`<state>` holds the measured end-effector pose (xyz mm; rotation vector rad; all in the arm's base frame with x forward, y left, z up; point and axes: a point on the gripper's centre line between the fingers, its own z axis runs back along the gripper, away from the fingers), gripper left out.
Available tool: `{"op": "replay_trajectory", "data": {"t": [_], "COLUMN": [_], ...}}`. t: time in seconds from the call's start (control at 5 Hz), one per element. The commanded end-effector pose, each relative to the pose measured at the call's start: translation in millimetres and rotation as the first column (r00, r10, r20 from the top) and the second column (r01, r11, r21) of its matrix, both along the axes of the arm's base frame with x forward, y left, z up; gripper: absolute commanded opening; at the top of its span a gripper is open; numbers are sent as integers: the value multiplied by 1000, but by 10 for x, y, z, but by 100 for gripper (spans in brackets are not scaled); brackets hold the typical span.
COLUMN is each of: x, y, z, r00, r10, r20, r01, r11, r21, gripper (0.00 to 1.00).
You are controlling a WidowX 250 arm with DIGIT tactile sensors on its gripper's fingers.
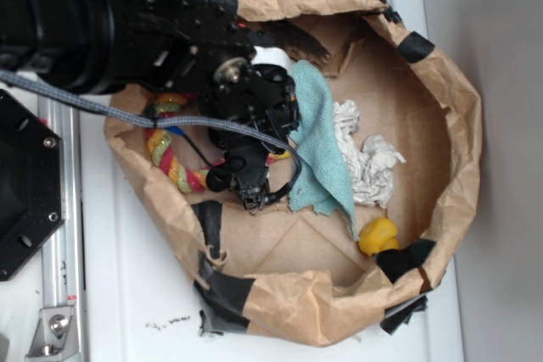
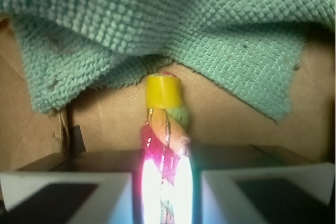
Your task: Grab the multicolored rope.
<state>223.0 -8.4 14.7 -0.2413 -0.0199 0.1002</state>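
**Gripper closing on one leg of the rope, near its yellow end**

You are looking at a gripper [image 1: 251,177] that is sitting low inside the brown paper enclosure [image 1: 458,82], with its arm reaching in from the upper left. In the wrist view the multicolored rope [image 2: 164,145] is running straight between the two pale fingers [image 2: 63,192], which are standing narrow and appear to be pressing against it on both sides; I am judging this as a clamp on the rope. Whether the rope is bearing any load yet, you cannot tell from these views.

The rope is lying on the enclosure floor at the left side. Its curved bend is showing in the exterior view [image 1: 170,154] beside the arm, while the rest is hidden under the gripper body. The yellow end cap [image 2: 164,92] is pointing toward the teal cloth [image 2: 173,30], whose edge is hanging just over and past that cap.

The grip is sitting back from the cap, likely so the twisted strands give the fingers purchase. The cloth is lying close enough that you are risking dragging it along. The white crumpled rag [image 1: 365,158] and yellow toy [image 1: 378,235] are lying well apart from the work.
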Motion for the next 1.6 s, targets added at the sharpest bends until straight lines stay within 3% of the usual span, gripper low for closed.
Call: {"op": "replay_trajectory", "data": {"t": [0.0, 0.2, 0.4, 0.6, 0.8, 1.0, 1.4], "x": [-2, 140, 238, 263, 221, 131, -14], "y": [150, 178, 271, 240, 240, 334, 284], "z": [504, 1019, 1533, 1657, 1526, 1160, 735], "r00": [996, 995, 979, 981, 986, 984, 983], "r10": [69, 97, 181, 167, 153, 170, 181], "r20": [48, 29, 91, 103, 61, 57, 36], "r01": [-68, -99, -193, -182, -161, -176, -183], "r11": [998, 991, 970, 970, 973, 978, 980], "r21": [-15, 95, 150, 162, 165, 115, 79], "gripper": [0, 0, 0, 0, 100, 100, 100]}}
